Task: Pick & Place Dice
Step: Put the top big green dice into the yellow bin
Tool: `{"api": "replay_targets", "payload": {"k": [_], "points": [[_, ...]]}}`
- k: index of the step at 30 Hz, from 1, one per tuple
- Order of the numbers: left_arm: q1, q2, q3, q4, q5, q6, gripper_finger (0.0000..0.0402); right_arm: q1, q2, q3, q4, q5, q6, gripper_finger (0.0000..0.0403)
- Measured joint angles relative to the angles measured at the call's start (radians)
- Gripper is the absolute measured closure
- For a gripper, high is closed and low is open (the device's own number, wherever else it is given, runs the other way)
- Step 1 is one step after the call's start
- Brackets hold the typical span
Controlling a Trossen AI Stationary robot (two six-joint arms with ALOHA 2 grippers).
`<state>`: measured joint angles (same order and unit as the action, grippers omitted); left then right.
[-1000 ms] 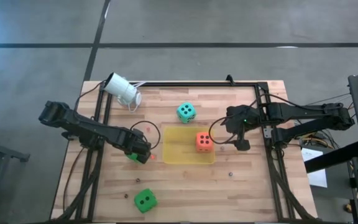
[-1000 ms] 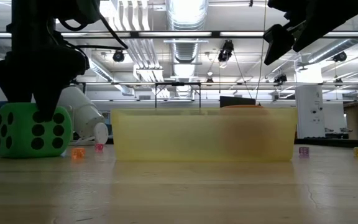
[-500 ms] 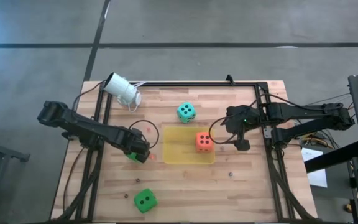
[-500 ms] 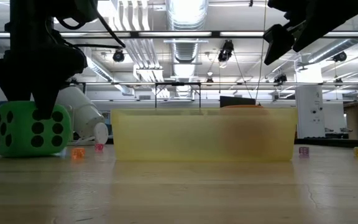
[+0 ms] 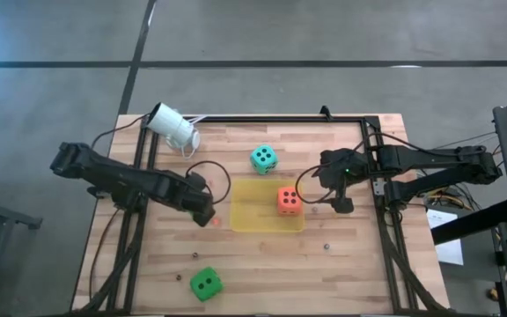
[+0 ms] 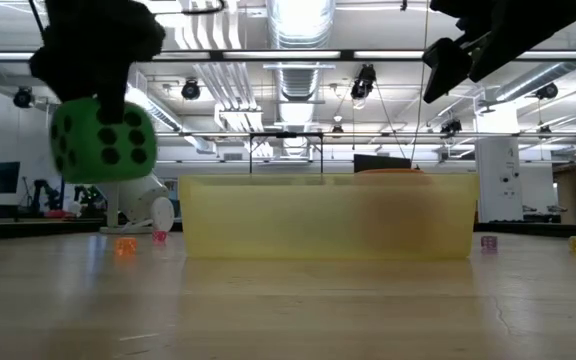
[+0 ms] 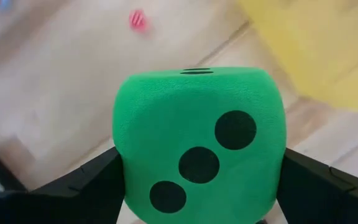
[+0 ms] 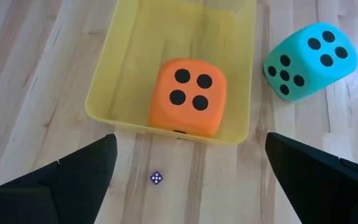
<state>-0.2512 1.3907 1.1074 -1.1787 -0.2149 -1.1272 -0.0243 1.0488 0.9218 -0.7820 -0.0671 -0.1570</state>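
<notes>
With the orange die (image 5: 289,200) already in the tray (image 5: 253,220), the left gripper (image 5: 202,207) holds a green die (image 6: 103,140) clamped above the counter (image 5: 341,264), left of the tray, right fingers (image 8: 61,180) apart; teal die (image 5: 264,158) and second green die (image 5: 205,283) remain.

Matt, foam-like green die (image 7: 197,146), translucent glossy plastic tray (image 8: 114,87), planked wooden table (image 5: 262,264).

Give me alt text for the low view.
The left gripper holds a green die in the air above the wooden table, left of a yellow tray. The right gripper hangs open above the tray's right end.
</notes>
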Motion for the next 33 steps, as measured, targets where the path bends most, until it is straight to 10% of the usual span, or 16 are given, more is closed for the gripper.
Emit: {"api": "replay_targets", "payload": {"k": [33], "points": [[0.199, 0.430, 0.445, 0.266, -0.073, 1.102, 0.0066, 0.000, 0.000, 0.000, 0.011, 0.000, 0.000, 0.0003]]}}
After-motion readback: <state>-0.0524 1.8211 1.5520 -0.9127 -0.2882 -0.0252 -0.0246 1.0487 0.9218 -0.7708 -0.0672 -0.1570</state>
